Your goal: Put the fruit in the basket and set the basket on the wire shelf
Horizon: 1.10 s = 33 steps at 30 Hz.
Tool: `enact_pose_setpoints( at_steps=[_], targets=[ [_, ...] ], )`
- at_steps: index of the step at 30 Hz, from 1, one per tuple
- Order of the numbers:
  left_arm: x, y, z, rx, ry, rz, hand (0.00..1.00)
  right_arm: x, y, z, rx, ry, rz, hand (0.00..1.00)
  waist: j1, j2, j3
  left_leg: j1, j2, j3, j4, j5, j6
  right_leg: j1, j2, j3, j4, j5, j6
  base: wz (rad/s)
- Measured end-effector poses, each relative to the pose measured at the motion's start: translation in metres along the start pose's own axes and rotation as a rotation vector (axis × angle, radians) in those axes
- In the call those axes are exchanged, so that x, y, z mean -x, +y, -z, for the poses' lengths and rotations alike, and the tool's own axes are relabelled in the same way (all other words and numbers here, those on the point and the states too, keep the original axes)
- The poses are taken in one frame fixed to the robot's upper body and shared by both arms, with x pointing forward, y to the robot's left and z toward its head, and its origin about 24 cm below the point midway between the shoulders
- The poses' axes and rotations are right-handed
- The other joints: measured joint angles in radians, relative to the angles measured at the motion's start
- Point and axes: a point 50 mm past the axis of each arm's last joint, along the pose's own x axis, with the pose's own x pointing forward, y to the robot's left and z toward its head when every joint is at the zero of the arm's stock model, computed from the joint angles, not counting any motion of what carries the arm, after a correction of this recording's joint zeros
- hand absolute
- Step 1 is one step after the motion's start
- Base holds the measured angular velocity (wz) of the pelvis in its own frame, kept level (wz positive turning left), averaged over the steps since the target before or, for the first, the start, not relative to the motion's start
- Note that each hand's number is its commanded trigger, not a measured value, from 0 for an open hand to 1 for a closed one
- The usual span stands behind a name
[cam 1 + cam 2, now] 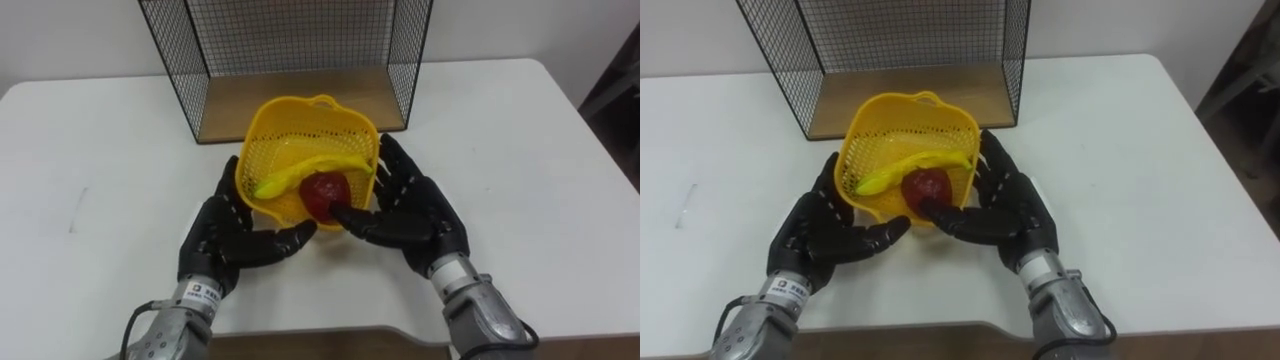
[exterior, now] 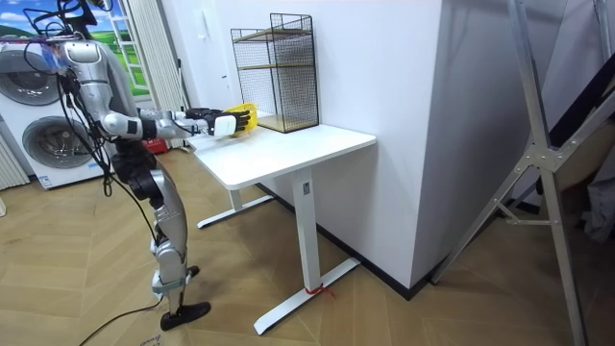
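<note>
A yellow plastic basket point(image 1: 300, 135) is held between my two hands in front of the wire shelf point(image 1: 300, 95), tilted so its opening faces me. A yellow banana point(image 1: 305, 171) and a red apple point(image 1: 322, 190) lie inside it. My left hand point(image 1: 222, 237) presses its left side with straight fingers, thumb reaching under the front rim. My right hand point(image 1: 418, 213) presses the right side the same way, thumb over the front rim against the apple's lower part. In the room view I stand at the table's end, holding the basket point(image 2: 247, 116) out toward the shelf point(image 2: 281, 72).
The black wire shelf has a wooden bottom board and an open front facing me, at the back of the white table point(image 1: 540, 160). A wall runs behind the shelf. Washing machines point(image 2: 43, 135) stand behind me in the room view.
</note>
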Motion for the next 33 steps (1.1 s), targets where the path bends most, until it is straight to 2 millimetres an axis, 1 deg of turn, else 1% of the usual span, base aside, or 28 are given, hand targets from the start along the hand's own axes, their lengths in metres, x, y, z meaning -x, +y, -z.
enact_pose_setpoints(
  at_steps=[9,17,24,33],
  targets=[
    [0.0,0.002,0.0,-0.009,0.002,0.002,0.0,0.0,0.0,0.0,0.0,0.001,-0.002,0.0,0.0,-0.011,-0.0002,-0.001,0.0,-0.001,0.0,0.0,0.0,0.003,0.0,-0.002,-0.006,0.0,0.0,0.0],
    [-0.001,0.001,-0.002,-0.01,-0.004,0.009,0.0,0.0,0.0,0.0,0.001,0.0,-0.002,0.0,0.001,-0.011,-0.0006,-0.004,0.0,-0.001,0.0,0.0,0.0,0.001,0.0,-0.002,-0.008,0.0,0.0,0.0],
    [-0.008,-0.002,-0.011,-0.016,-0.036,0.026,0.0,-0.002,0.001,-0.002,0.006,-0.008,-0.001,0.0,0.003,-0.009,-0.0018,-0.003,0.0,-0.001,0.0,0.0,0.0,0.002,0.0,-0.002,-0.006,0.0,0.0,0.0],
    [-0.009,-0.003,-0.011,-0.011,-0.039,0.028,0.0,-0.003,0.002,-0.003,0.002,-0.012,-0.003,0.0,0.004,-0.009,-0.0032,0.001,0.001,-0.001,0.007,0.0,0.0,-0.001,-0.002,-0.006,0.013,0.0,0.0,0.0]
  ],
)
